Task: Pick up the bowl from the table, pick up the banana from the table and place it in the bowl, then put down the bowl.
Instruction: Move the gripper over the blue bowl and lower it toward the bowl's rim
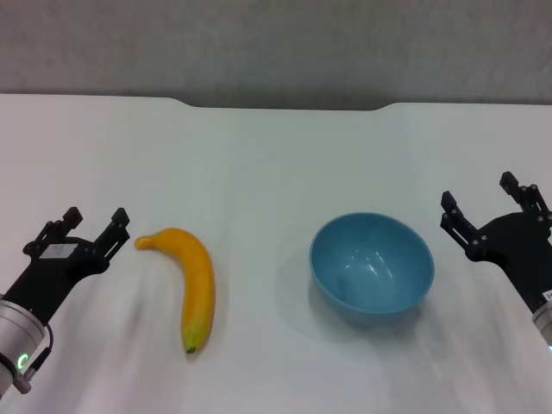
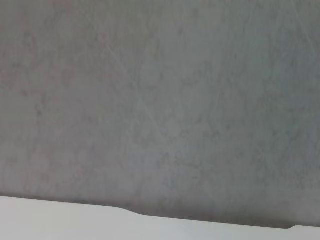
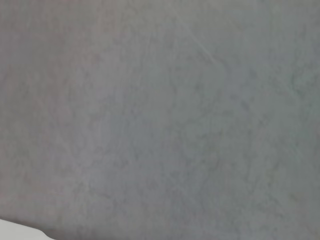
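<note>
Head view carries everything useful: one bowl (image 1: 372, 266), one banana (image 1: 191, 284), two hands, all on or over the white counter (image 1: 276, 164). Both wrist views show only a grey wall with a sliver of counter edge (image 2: 60, 217) at the frame border; the left wrist view also catches the dark cut-out in the far edge. No hand, bowl or banana in either wrist view.

Bowl: light blue, upright, right of centre, nothing inside it. Banana: lying flat left of centre, stem end toward the left hand, dark tip toward the near edge. Banana and bowl well apart, bare counter between them.

Left hand (image 1: 90, 228): at the left edge, fingers spread open, holding nothing, just beside the banana's stem end, not touching. Right hand (image 1: 488, 207): at the right edge, fingers spread open, holding nothing, near the bowl's rim, clear gap between.
</note>
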Tool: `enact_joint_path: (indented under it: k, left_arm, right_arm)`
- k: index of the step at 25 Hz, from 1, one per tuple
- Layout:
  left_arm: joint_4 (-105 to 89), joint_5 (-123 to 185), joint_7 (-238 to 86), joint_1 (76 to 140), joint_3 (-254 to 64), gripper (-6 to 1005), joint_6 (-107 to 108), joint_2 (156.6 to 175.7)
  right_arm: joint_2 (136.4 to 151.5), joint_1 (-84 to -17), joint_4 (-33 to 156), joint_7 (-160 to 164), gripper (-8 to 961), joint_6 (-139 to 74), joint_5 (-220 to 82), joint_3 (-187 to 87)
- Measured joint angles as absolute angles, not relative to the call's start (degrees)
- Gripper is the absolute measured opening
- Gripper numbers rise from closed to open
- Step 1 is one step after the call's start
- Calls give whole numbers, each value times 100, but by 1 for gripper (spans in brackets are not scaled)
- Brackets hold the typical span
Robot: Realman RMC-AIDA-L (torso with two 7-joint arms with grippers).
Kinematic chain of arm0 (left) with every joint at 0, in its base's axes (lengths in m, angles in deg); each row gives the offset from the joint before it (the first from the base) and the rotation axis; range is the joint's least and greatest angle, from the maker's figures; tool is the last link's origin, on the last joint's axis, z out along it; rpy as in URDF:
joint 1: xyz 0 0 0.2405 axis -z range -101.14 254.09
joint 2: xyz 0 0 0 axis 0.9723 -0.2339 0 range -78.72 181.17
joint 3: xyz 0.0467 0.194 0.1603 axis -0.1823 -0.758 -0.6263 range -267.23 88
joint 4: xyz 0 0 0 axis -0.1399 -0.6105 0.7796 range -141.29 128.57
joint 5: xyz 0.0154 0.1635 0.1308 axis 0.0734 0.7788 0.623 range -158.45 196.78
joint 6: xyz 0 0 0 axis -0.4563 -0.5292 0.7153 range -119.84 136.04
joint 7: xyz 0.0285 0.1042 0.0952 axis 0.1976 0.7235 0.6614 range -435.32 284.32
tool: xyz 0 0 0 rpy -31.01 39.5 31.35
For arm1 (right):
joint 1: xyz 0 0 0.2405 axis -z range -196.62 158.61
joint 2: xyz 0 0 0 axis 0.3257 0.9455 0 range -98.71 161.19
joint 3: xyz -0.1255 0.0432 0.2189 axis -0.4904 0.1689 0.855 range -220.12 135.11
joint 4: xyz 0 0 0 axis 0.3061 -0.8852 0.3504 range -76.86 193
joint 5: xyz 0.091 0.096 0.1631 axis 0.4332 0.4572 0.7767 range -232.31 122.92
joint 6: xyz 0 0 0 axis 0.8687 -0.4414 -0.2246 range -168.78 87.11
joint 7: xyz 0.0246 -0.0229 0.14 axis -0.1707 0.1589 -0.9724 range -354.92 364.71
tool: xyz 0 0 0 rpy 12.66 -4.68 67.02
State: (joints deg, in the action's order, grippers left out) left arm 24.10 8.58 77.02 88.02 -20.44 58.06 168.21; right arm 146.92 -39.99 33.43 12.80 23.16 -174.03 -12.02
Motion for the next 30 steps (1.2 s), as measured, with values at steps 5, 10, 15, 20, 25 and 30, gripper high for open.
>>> enact_joint_path:
  k: [5,10,15,20,25,30]
  left_arm:
    - [2347,855,7721,8812,-2044,788,5840,16821]
    - [2334,804,7725,8832,-2044,788,5844,16821]
    - [2341,778,7741,8823,-2056,788,5818,16819]
    - [2600,825,7594,8733,-2069,789,5380,16752]
    - [4352,1361,6814,8307,-2027,789,3536,16400]
    - [5937,1990,6447,7927,-1899,789,1942,16261]
  right_arm:
    - [14691,-4007,3353,1280,886,2307,-17400,-1200]
    - [14690,-4036,3354,1280,885,2305,-17385,-1200]
    - [14678,-4045,3244,1287,885,2149,-17387,-1183]
    - [14597,-4032,2789,1373,885,1593,-17406,-989]
    - [14236,-3675,1309,2263,885,202,-17422,-209]
    - [14434,-3005,-365,4243,884,-2277,-17427,1509]
